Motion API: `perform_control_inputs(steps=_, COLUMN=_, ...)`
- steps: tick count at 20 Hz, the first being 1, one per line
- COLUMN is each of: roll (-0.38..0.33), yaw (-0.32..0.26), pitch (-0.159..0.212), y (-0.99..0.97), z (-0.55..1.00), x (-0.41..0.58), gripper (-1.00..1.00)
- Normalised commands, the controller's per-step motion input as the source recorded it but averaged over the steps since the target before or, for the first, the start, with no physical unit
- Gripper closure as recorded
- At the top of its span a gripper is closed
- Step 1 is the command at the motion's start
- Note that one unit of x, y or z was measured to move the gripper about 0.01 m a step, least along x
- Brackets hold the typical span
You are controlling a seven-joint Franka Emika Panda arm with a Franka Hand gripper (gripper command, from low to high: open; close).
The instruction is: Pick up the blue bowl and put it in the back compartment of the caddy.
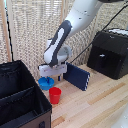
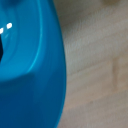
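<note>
The blue bowl point(image 1: 45, 84) sits on the wooden table just to the right of the caddy point(image 1: 17, 102), a large black fabric box at the exterior view's left. A divider point(image 1: 17, 95) splits the caddy, and the back compartment point(image 1: 12, 77) lies behind it. My gripper point(image 1: 54, 78) is lowered onto the bowl. One finger reaches down into the bowl and the other stands outside its rim, so the jaws look open. In the wrist view the blue bowl point(image 2: 27, 70) fills most of the picture at very close range, and no finger shows clearly.
A small red cup point(image 1: 55, 95) stands right beside the bowl. A flat dark-blue box point(image 1: 78, 76) leans just to the exterior view's right of the gripper. A black hard machine point(image 1: 110, 53) stands at the far right. Behind is a light curtain.
</note>
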Motion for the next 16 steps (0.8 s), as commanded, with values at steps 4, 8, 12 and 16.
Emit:
perform_control_inputs(steps=4, roll=-0.055, yaw=0.001, pitch=0.059, y=0.14, z=-0.19, x=0.027, gripper=1.00)
perform_control_inputs(steps=8, roll=-0.038, yaw=0.000, pitch=0.043, y=0.18, z=-0.14, x=0.007, gripper=1.00)
perform_control_inputs(steps=12, roll=-0.004, yaw=0.000, pitch=0.000, y=0.20, z=0.02, x=-0.011, gripper=1.00)
perform_control_inputs(steps=16, roll=0.004, yaw=0.000, pitch=-0.016, y=0.20, z=0.41, x=-0.016, gripper=1.00)
